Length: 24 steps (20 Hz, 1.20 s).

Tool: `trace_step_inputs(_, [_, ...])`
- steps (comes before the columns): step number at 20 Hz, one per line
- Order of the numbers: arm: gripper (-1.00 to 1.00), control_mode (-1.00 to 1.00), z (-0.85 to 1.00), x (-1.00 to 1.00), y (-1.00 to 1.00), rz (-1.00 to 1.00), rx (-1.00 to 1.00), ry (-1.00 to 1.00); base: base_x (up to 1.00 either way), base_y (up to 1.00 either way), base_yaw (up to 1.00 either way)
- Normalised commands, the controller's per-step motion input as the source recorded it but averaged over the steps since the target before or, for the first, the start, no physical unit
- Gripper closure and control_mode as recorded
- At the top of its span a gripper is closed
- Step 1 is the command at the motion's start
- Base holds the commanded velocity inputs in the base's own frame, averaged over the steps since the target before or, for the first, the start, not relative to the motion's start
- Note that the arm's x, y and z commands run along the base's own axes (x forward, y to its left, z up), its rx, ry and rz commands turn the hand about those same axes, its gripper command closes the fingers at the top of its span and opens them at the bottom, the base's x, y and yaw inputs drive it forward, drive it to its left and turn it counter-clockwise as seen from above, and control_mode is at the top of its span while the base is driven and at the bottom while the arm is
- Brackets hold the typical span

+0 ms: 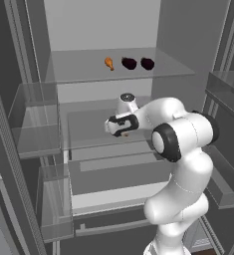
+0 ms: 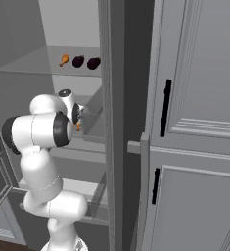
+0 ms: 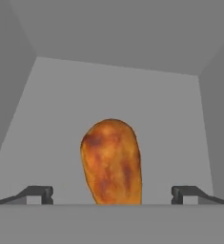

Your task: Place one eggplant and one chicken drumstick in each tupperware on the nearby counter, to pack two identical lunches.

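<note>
With our end effector (image 3: 111,194) spread wide around the chicken drumstick (image 3: 112,161) on the middle fridge shelf (image 1: 88,127), below the shelf holding two eggplants (image 1: 129,63), we risk nudging its rounded, slick body away if we close off-centre.

No writing, label, brand, number or sign can be read anywhere in these pictures.
</note>
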Motion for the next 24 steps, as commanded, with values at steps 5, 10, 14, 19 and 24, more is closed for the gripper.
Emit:
trace_step_inputs(5, [-1.0,-1.0,-0.21,0.21,0.01,0.01,0.0,0.0,0.0,0.0,0.0])
trace_step_inputs(10, [-1.0,-1.0,-0.1,0.45,0.0,0.0,0.0,0.0,0.0,0.0,0.0])
trace_step_inputs(14, [-1.0,-1.0,-0.1,-0.13,0.0,0.0,0.02,0.0,0.0,0.0,0.0])
trace_step_inputs(19, [-1.0,-1.0,-0.25,-0.4,0.0,0.0,0.01,0.0,0.0,0.0,0.0])
trace_step_inputs(24, [-1.0,-1.0,-0.1,-0.01,0.0,0.0,0.0,0.0,0.0,0.0,0.0])
